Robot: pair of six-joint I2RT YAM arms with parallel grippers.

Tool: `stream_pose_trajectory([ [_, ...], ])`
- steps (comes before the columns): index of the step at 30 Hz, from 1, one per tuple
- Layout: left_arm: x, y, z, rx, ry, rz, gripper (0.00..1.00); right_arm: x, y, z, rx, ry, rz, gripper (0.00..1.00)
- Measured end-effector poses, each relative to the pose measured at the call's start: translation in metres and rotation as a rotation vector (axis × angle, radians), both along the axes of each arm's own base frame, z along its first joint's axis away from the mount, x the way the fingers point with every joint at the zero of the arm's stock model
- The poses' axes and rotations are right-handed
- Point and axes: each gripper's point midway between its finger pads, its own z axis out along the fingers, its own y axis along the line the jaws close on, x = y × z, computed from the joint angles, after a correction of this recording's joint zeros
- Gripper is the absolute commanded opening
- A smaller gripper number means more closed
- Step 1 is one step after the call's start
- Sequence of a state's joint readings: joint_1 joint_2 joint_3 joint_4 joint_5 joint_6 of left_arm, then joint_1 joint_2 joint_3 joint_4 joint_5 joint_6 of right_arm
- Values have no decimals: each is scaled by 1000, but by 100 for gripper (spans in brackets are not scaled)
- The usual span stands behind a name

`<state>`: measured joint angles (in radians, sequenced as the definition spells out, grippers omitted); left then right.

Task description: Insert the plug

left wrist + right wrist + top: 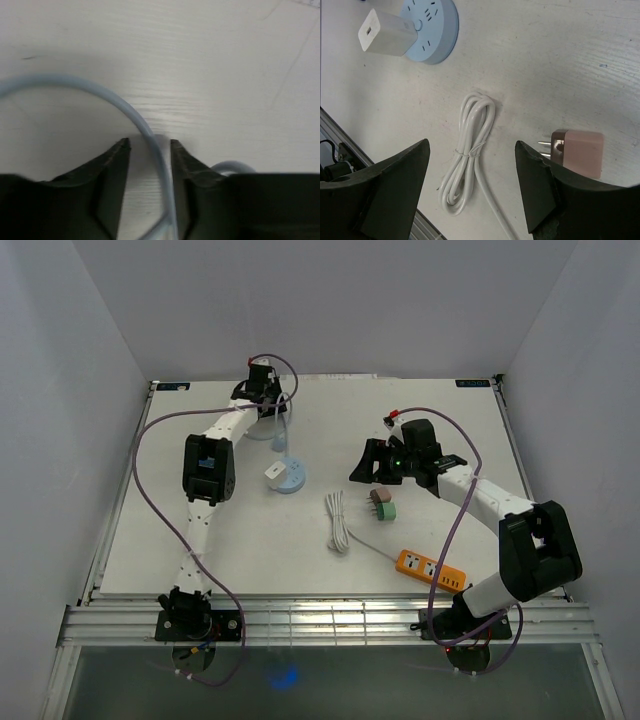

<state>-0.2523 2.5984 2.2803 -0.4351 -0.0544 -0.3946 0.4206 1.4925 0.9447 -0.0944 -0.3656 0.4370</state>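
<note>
Right gripper, spread and empty, hovers over a coiled white cord (pink boxy plug just beside).

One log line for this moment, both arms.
left gripper: open, astride pale blue cable | right gripper: open, empty, near pink plug on table | white charger: on round blue socket

The top view looks down from high behind the arm bases over the whole table. The left wrist camera sits very close to the table, facing past the left tool. The right wrist camera, higher, looks down on the round blue socket, coiled white cord and pink plug, all shared with the top view.
</note>
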Motion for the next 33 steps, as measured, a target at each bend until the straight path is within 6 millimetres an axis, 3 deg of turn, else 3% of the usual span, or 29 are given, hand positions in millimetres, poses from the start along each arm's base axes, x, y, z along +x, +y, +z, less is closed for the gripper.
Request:
stream_pose_trajectory([
  [4, -16, 22, 8, 31, 7, 14, 75, 1, -1, 0, -3, -1, -4, 75],
  [6, -26, 22, 19, 37, 6, -1, 90, 1, -1, 0, -3, -1, -4, 75],
  [8, -31, 18, 38, 35, -18, -14, 97, 1, -1, -1, -5, -2, -6, 75],
  [10, -39, 16, 64, 29, -49, -21, 98, 1, -1, -1, -5, -2, -6, 75],
  [15, -62, 16, 151, 6, -183, -28, 98, 2, -2, -1, -10, -5, -8, 75],
  [18, -87, 30, 197, 6, -263, 8, 98, 2, -3, -2, -18, -10, -7, 75],
  [20, -109, 45, 217, 13, -303, 60, 98, 2, -4, -2, -23, -13, -3, 75],
  [24, -146, 78, 222, 19, -313, 203, 98, 1, -4, -1, -25, -20, 1, 75],
  [33, -182, 142, 174, 12, -120, 443, 98, -2, -3, -2, -20, -16, 13, 76],
])
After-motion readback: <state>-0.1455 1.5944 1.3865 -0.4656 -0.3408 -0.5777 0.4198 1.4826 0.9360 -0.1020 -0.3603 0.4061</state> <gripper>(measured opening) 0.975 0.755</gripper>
